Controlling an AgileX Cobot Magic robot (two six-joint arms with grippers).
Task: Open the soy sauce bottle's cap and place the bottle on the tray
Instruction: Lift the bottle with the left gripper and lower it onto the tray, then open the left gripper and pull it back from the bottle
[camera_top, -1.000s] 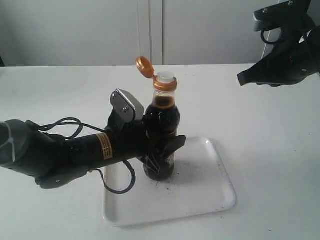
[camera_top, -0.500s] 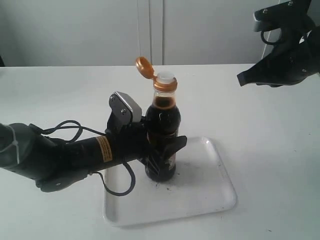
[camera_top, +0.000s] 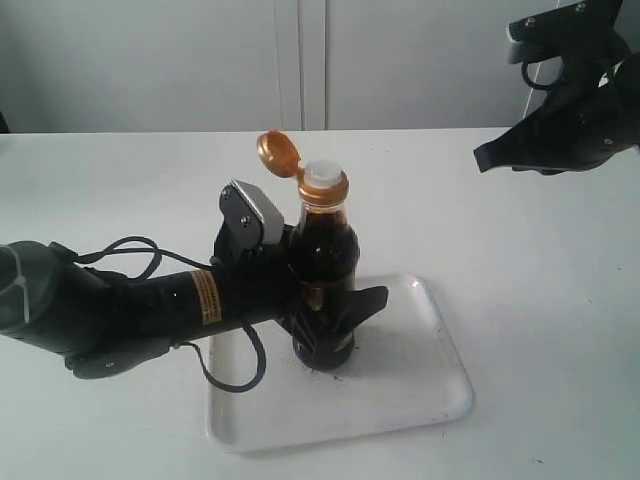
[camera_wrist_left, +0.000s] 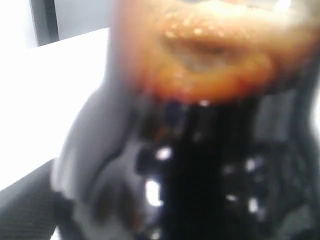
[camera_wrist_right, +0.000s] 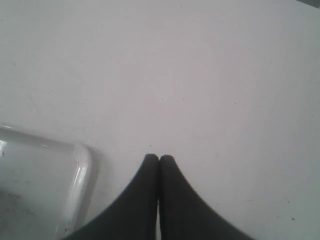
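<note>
The soy sauce bottle (camera_top: 325, 250), dark liquid in clear glass, stands with its base on the white tray (camera_top: 425, 385), near the tray's middle. Its copper-orange cap (camera_top: 277, 152) is flipped back on its hinge, baring the white spout (camera_top: 322, 177). My left gripper (camera_top: 345, 312) is open around the bottle's lower body, one black finger (camera_top: 366, 300) crossing in front of the label. In the left wrist view the bottle (camera_wrist_left: 215, 175) fills the frame as a blur. My right gripper (camera_top: 485, 160) hangs high at the right, shut and empty, with its fingertips (camera_wrist_right: 152, 161) above bare table.
The white table (camera_top: 540, 300) spreads around the tray. One rounded tray corner (camera_wrist_right: 82, 165) shows in the right wrist view. The left arm's black cable (camera_top: 130, 245) loops over the table at the left. A grey wall stands behind.
The left gripper has opened wider around the bottle, and the bottle's top and open cap have shifted left. The right arm has not moved.
</note>
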